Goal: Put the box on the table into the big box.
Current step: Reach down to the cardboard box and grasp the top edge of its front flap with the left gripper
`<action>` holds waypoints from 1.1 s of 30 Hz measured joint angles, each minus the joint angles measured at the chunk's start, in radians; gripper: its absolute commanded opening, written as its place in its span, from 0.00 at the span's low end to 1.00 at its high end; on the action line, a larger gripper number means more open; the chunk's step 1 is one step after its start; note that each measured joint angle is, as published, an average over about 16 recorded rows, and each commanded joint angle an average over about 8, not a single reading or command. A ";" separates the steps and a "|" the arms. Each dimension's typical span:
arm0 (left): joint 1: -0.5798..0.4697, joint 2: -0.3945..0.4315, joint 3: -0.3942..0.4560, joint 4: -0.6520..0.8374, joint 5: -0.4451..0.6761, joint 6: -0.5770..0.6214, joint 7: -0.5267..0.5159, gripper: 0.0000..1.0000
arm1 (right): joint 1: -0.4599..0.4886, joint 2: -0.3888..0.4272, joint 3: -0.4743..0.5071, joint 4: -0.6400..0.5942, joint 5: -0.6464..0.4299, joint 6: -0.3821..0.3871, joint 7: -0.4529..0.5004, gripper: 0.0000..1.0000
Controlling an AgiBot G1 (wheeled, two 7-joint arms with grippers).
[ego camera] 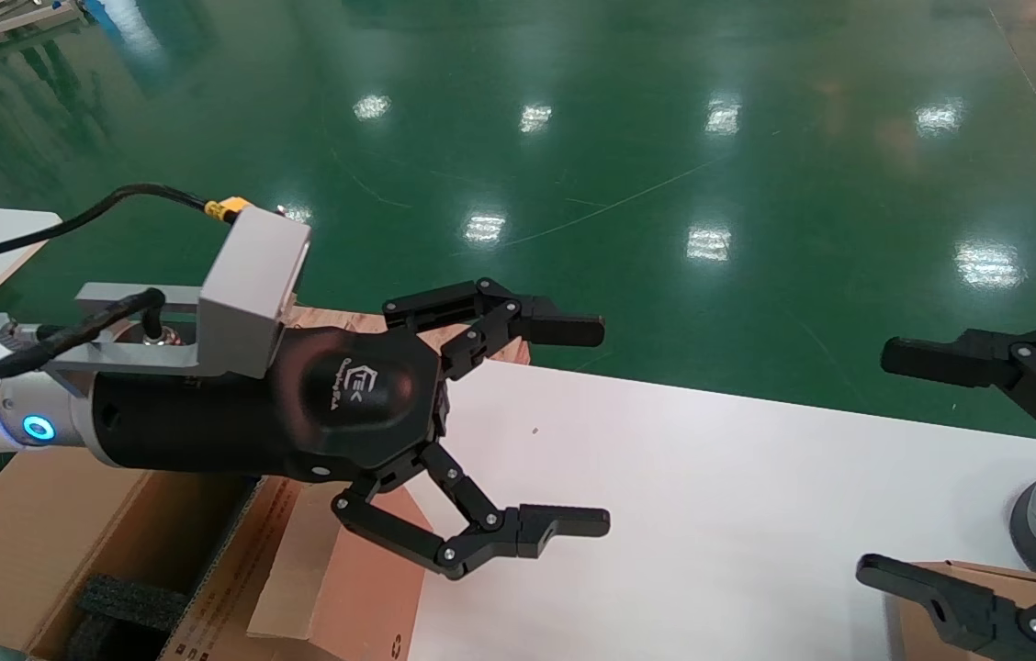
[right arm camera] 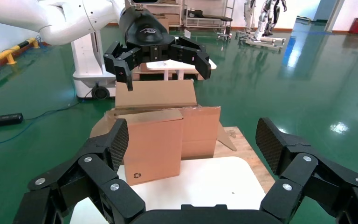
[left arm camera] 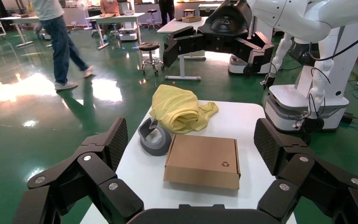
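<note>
The reddish-brown box [ego camera: 362, 588] stands on edge at the left end of the white table [ego camera: 711, 514], against the big box [ego camera: 40, 542], a tan carton with black foam [ego camera: 128, 606]. In the right wrist view the box [right arm camera: 151, 144] stands upright in front of the big box [right arm camera: 200, 126], with the recycling mark low on its face. My left gripper [ego camera: 602, 427] is open and empty, above and just right of the box; it also shows in the right wrist view [right arm camera: 164, 73]. My right gripper [ego camera: 876, 462] is open and empty at the table's right end.
A paler tan box [left arm camera: 203, 158] lies flat at the table's right end beside a grey ring [left arm camera: 154, 137] and a yellow cloth [left arm camera: 179, 109]. The carton rests on a wooden pallet [right arm camera: 242, 149]. Green floor lies beyond, where a person [left arm camera: 60, 37] walks.
</note>
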 measured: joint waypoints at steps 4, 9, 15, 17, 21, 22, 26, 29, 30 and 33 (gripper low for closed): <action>0.000 0.000 0.000 0.000 0.000 0.000 0.000 1.00 | 0.000 0.000 0.000 0.000 0.000 0.000 0.000 1.00; 0.000 0.000 0.000 0.000 0.000 0.000 0.000 1.00 | 0.000 0.000 0.000 0.000 0.000 0.000 0.000 1.00; -0.008 -0.004 0.004 0.001 0.005 -0.003 -0.011 1.00 | 0.000 0.000 0.000 0.000 0.000 0.000 0.000 1.00; -0.015 -0.006 0.007 0.001 0.008 -0.005 -0.019 1.00 | 0.000 0.000 0.000 0.000 0.000 0.000 0.000 1.00; -0.040 -0.013 0.017 0.000 0.023 -0.010 -0.044 1.00 | 0.000 0.000 0.000 0.000 0.000 0.000 0.000 1.00; -0.048 -0.016 0.021 -0.001 0.029 -0.011 -0.053 1.00 | 0.000 0.000 0.000 0.000 0.000 0.000 0.000 1.00; -0.093 -0.024 0.039 -0.004 0.060 -0.015 -0.098 1.00 | 0.000 0.000 0.000 0.000 0.000 0.000 0.000 1.00; -0.132 -0.031 0.055 -0.008 0.090 -0.017 -0.138 1.00 | 0.000 0.000 0.000 0.000 0.000 0.000 0.000 1.00; -0.143 -0.032 0.059 -0.009 0.098 -0.018 -0.150 1.00 | 0.000 0.000 0.000 0.000 0.000 0.000 0.000 1.00; -0.181 -0.039 0.076 -0.013 0.131 -0.018 -0.190 1.00 | 0.000 0.000 0.000 0.000 0.000 0.000 0.000 1.00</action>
